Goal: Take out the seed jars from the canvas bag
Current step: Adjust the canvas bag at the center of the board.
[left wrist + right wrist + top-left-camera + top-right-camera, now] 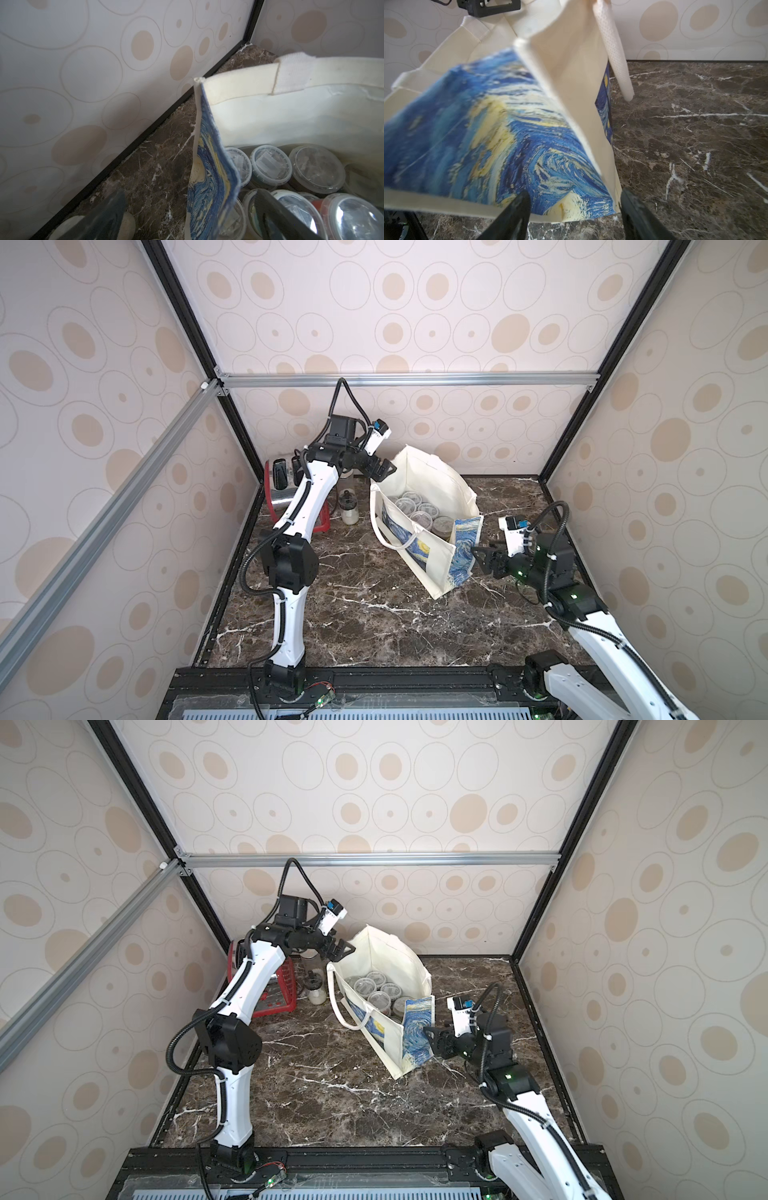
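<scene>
As the bag stands: the canvas bag (436, 485) (390, 961) sits upright and open-mouthed toward the back of the dark marbled table (374, 614), between the two arms.
Print: blue-and-yellow swirls on the near side and on the end panel facing the right arm (488, 128).
Handle: a cream loop (382, 526) hangs down the near side.
Seed jars: the seed jars (419, 510) (376, 990) (270, 164) are clear with round lids, packed lids-up inside the bag; about six lids show in both top views.
Left end effector: the left end effector (384, 470) (343, 950) is raised at the bag's far rim corner, jaws wide. In the left wrist view the printed cloth edge runs between the fingers (276, 218), with nothing clamped.
Right end effector: the right end effector (476, 551) (428, 1031) (577, 214) is raised at the printed end panel, jaws partly apart, with the bag's bottom corner in the gap. Contact cannot be told.
Left of bag: small black-capped bottle (348, 510); red wire basket (282, 990).
</scene>
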